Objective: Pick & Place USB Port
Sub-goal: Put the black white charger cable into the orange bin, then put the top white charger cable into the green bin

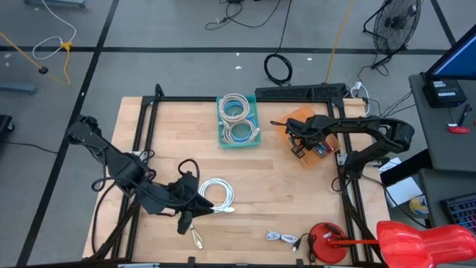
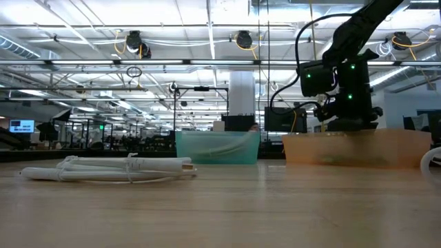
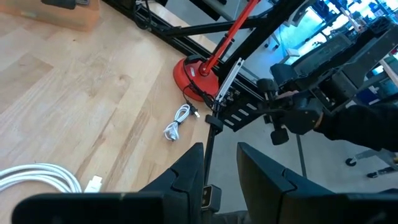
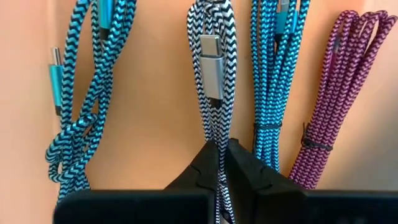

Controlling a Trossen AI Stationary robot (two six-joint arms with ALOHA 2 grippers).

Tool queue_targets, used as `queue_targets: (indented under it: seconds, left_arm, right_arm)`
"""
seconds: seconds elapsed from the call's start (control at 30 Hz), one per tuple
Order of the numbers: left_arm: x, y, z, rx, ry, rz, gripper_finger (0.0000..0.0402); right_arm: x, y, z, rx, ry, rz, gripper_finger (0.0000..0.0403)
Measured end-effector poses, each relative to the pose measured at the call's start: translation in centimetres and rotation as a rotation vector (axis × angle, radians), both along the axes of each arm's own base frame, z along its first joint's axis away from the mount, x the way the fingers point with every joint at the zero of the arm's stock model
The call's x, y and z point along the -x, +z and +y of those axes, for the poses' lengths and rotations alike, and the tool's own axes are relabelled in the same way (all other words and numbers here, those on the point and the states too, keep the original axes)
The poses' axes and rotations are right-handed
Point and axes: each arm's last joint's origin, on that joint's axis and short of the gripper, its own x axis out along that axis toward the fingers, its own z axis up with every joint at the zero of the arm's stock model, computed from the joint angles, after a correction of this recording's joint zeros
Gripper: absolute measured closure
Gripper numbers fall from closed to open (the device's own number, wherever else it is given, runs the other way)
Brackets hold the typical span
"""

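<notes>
A black-and-white braided cable (image 4: 210,25) with a silver plug (image 4: 211,62) lies stretched over the floor of the orange bin (image 1: 299,113) at the table's far right. My right gripper (image 4: 221,146) reaches down into that bin (image 2: 358,148) and is shut on the cable. Teal-and-black cables (image 4: 93,81) and a magenta one (image 4: 336,87) lie beside it. My left gripper (image 3: 221,171) hangs raised over the near left, beside a white coiled cable (image 1: 217,193). Its fingers stand apart, and I see the black frame and grey floor through the gap. My right gripper pinches the braided cable's bundled strands (image 4: 216,127) between its two fingertips, a little behind the silver plug. The fingers come steeply from above and lie along the cable. The plug end runs away from the tips against the bin's orange floor; whether it rests there I cannot tell.
A teal bin (image 1: 221,123) with coiled white cables stands at the far middle. A small white cable (image 1: 281,237) and a pale bundled one (image 1: 196,237) lie near the front edge. A red round base (image 1: 327,242) stands at the near right corner.
</notes>
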Motion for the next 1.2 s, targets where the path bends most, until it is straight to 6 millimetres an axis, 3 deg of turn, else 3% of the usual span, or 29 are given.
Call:
queue_targets:
  seconds: [0.17,0.5,0.7,0.87,1.07,1.2]
  left_arm:
    - [0.0,0.0,0.0,-0.001,0.0,0.0,0.0305]
    - [0.0,0.0,0.0,-0.015,0.003,-0.005,0.0305]
    - [-0.1,0.0,0.2,-0.037,0.016,-0.012,0.0305]
    - [-0.3,0.0,0.5,-0.044,0.025,-0.013,0.0305]
    - [-0.5,0.0,0.8,-0.05,0.032,-0.014,0.0305]
    - [-0.5,0.0,0.8,-0.052,0.032,-0.011,0.0305]
  right_arm:
    - [0.2,0.0,0.0,0.019,-0.056,0.013,0.0377]
    - [0.4,0.3,0.0,0.029,-0.083,0.009,0.0266]
    - [-0.2,2.8,-0.3,0.081,-0.076,-0.105,0.0236]
    - [-1.2,7.0,-0.6,0.138,-0.069,-0.38,0.0234]
    - [-2.4,12.1,0.1,0.061,-0.019,-0.954,0.0234]
    - [-3.1,14.9,1.5,0.003,0.024,-1.231,0.0234]
